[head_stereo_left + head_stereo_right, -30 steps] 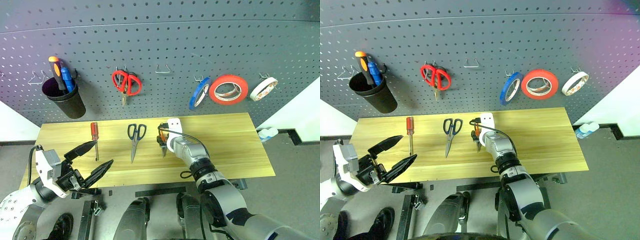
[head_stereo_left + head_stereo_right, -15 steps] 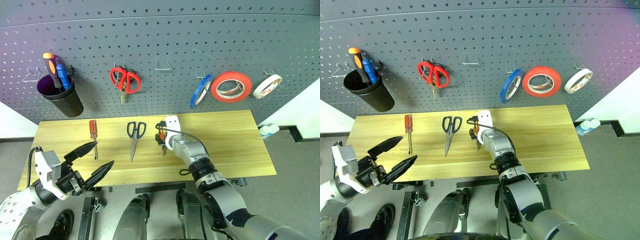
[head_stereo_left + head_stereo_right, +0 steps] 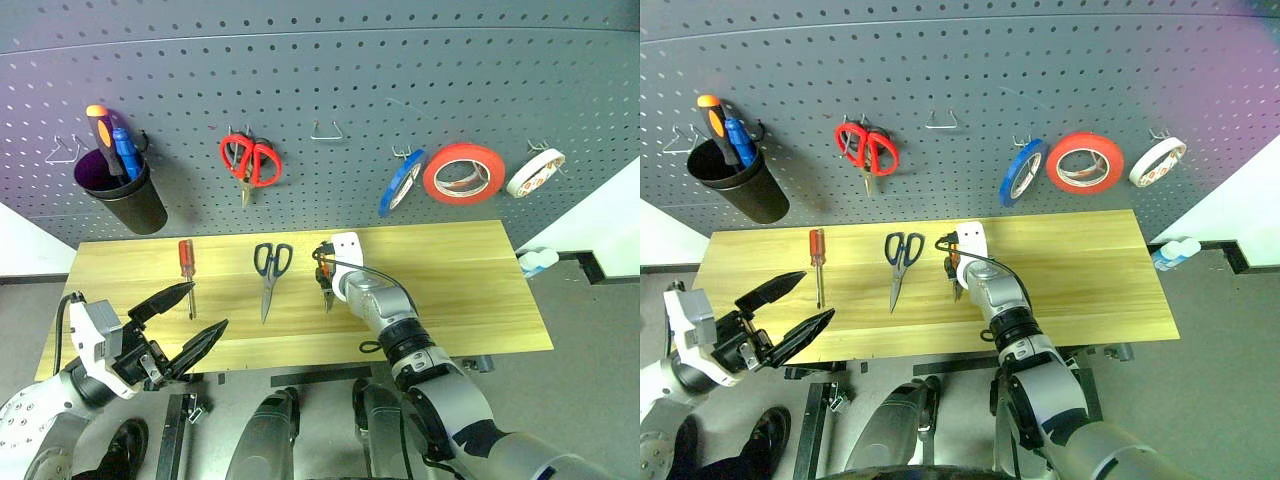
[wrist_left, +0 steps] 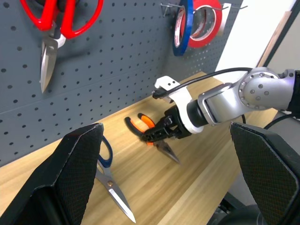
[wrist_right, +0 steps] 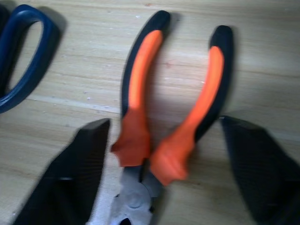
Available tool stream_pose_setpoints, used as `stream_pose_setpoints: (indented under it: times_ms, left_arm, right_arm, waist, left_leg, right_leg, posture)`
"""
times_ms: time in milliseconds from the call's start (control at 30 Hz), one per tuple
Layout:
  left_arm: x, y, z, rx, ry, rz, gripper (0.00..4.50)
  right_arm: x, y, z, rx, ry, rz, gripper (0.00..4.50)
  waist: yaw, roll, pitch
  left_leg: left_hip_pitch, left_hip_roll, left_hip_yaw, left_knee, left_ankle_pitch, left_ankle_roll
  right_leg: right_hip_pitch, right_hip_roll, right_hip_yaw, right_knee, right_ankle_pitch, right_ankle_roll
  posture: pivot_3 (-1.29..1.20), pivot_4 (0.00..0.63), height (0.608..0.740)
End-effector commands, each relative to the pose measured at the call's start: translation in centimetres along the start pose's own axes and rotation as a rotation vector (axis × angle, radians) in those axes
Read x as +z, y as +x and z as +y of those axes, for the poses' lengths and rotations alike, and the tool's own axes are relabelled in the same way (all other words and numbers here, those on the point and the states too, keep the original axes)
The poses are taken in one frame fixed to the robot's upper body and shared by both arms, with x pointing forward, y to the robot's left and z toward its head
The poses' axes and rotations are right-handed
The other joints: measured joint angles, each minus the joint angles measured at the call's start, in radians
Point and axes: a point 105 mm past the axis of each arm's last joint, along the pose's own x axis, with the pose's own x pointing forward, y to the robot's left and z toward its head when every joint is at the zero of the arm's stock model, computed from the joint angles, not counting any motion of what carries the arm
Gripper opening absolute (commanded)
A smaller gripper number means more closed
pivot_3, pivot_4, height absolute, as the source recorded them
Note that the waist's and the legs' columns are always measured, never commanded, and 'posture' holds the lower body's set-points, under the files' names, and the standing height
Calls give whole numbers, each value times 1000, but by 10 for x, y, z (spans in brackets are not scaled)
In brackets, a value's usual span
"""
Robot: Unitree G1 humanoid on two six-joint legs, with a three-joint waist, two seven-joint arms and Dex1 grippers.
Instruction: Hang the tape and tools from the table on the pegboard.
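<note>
Pliers (image 5: 168, 117) lie flat, handles toward the pegboard (image 3: 330, 90); right gripper (image 4: 157, 134) straddles them, seemingly not yet touching.

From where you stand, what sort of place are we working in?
Probably a workshop or tool station: a dark grey pegboard with wire hooks carries red-handled scissors and rolls of tape, and a light wooden table below holds pliers and a small screwdriver.

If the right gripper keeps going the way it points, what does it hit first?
The pliers: the right gripper points down at them, one finger either side of the orange handles, then the table beneath. Remaining gap unclear.
</note>
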Motion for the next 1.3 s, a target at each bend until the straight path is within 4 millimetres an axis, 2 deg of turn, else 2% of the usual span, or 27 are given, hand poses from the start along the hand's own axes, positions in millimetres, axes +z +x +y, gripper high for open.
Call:
stream_pose_setpoints:
  times_ms: [33, 67, 300, 467, 600, 867, 1000, 1100, 1200, 1300]
  left_arm:
    - [10, 0, -4, -13, 31, -23, 4500]
    - [10, 0, -4, -12, 31, -23, 4500]
    - [10, -2, -3, 1, 28, -21, 4500]
    - [10, -2, -2, 7, 26, -22, 4500]
    - [10, 0, -1, 2, 26, -28, 4500]
    - [8, 7, 5, -7, 25, -45, 4500]
    - [9, 11, 8, -14, 21, -59, 4500]
    - [9, 13, 11, -22, 27, -63, 4500]
    - [9, 15, 13, -29, 24, -68, 4500]
    - [10, 18, 15, -36, 28, -77, 4500]
  right_arm:
    - [-14, 1, 26, 67, -25, 30, 2159]
    - [-14, 1, 26, 67, -34, 29, 2051]
    - [-11, 1, 26, 67, -83, 0, 2052]
    - [-7, 1, 17, 51, -66, -20, 2052]
    - [3, -6, 16, 146, -17, -60, 2052]
    - [19, -49, 2, 364, 26, -203, 2052]
    - [18, -69, -4, 441, 44, -262, 2052]
    - [18, -85, -7, 512, 116, -319, 2052]
    - [14, -99, -7, 578, 107, -378, 2052]
    - [20, -114, -13, 625, 162, -468, 2052]
  waist:
    - [0, 0, 0]
    - [-1, 0, 0]
    - [0, 0, 0]
    - [0, 0, 1]
    - [1, 0, 1]
    - [2, 0, 5]
    - [-3, -1, 5]
    - [-1, -1, 6]
    - [-1, -1, 5]
    - [0, -2, 5]
  left_leg:
    - [0, 0, 0, 0, 0, 0]
    - [0, 0, 0, 0, 0, 0]
    - [0, 0, 0, 0, 0, 0]
    - [0, 0, 0, -1, 0, 0]
    - [0, 0, 0, -3, 0, 0]
    - [-3, -1, 0, -9, 0, 0]
    - [-11, -1, 0, -9, 0, -1]
    - [-11, -1, 0, -10, 1, -1]
    - [-11, -1, 1, -9, 1, -1]
    - [-11, -2, 1, -8, 1, -1]
  right_leg:
    - [0, 0, 0, 0, 0, 0]
    - [0, 0, 0, 0, 0, 0]
    - [0, 0, 0, 0, 0, 0]
    - [0, 0, 0, 0, 0, 0]
    - [-1, 0, 0, -1, -1, 1]
    - [-5, -2, 0, -3, 1, 5]
    - [-15, -2, 0, -1, 1, 6]
    - [-15, -2, 0, -1, 1, 5]
    - [-15, -3, 0, -1, 1, 6]
    - [-15, -3, 0, -1, 1, 6]
  posture:
    - [174, 322, 740]
    - [175, 322, 740]
    - [177, 322, 740]
    - [173, 323, 740]
    - [161, 320, 740]
    - [113, 311, 740]
    - [90, 302, 740]
    - [68, 291, 740]
    - [52, 282, 740]
    - [41, 268, 740]
